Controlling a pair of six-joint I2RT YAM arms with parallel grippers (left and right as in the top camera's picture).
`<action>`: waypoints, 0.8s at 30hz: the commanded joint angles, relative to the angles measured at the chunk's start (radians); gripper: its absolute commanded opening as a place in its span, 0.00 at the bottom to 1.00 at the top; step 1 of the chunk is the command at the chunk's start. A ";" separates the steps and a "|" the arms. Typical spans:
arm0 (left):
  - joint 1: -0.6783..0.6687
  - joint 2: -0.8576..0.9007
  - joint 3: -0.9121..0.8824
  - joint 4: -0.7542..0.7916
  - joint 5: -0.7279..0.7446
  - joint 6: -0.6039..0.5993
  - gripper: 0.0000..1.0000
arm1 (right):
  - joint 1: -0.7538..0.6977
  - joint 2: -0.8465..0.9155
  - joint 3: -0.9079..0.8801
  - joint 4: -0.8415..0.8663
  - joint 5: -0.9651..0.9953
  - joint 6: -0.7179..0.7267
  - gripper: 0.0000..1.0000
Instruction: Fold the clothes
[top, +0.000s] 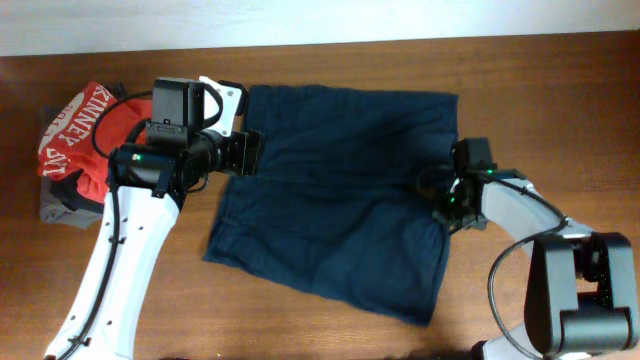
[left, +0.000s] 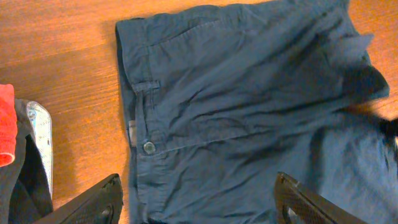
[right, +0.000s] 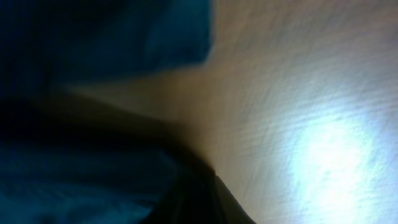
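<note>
Brown wooden table (top: 300, 335), grain visible, soft glare — pale strip (top: 200, 20) along top edge

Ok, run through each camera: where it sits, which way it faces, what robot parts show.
Overhead: above the table, looking straight down on the navy shorts; both arms show.
Left wrist: on the left gripper, looking down across the waistband; both open fingers show.
Right wrist: pressed close to cloth and wood, blurred; own fingers unclear.
Shared: overhead and left wrist both show the red shirt.
</note>
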 joint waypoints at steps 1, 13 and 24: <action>0.006 -0.017 0.010 0.004 -0.008 0.005 0.77 | -0.072 0.035 0.040 0.103 0.043 0.014 0.14; 0.006 -0.017 0.010 -0.049 -0.008 0.005 0.83 | -0.216 0.025 0.159 -0.127 -0.128 0.020 0.61; 0.006 -0.010 -0.085 -0.252 -0.038 -0.065 0.84 | -0.203 -0.026 0.099 -0.445 -0.166 -0.023 0.62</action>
